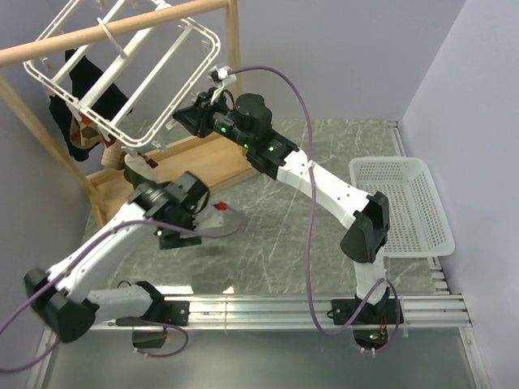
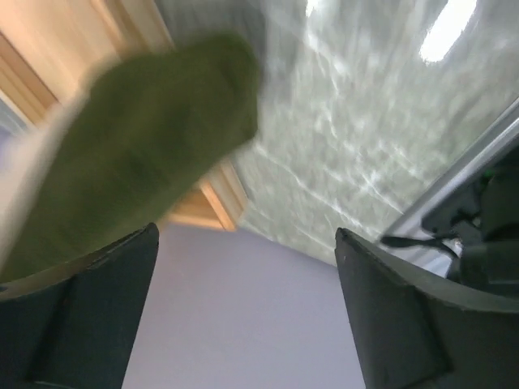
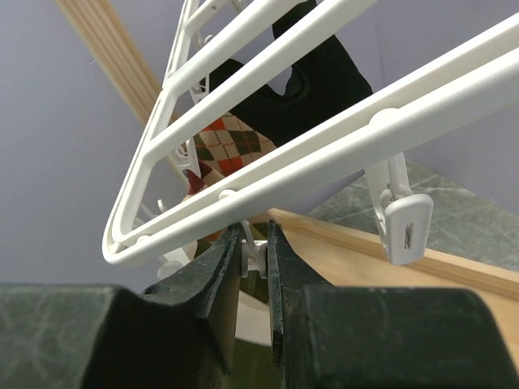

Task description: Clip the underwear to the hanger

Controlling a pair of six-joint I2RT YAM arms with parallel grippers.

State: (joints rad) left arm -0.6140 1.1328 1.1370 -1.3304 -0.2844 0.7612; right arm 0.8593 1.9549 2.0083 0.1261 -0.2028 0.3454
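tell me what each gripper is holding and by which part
The right gripper pinches one small white clip dangling from the hanger frame; the left gripper is open and holds nothing.

The soft olive-green cloth underwear (image 2: 154, 138) is blurred, cut off at the picture's left edge; a small white plastic clip (image 3: 253, 258) is mostly hidden between the right fingers (image 3: 219, 275).

Top view: bright, even, diffuse overhead lighting; sharp except for the motion-blurred left arm; only soft, faint shadows on the table (image 1: 268, 243). Left wrist view: heavily motion-blurred, worst on the underwear (image 2: 138, 146) at upper left; white glare streaks on the table at upper right. Right wrist view: hanger (image 3: 324, 158) crisp and well lit; bottom of frame dark, out of focus.
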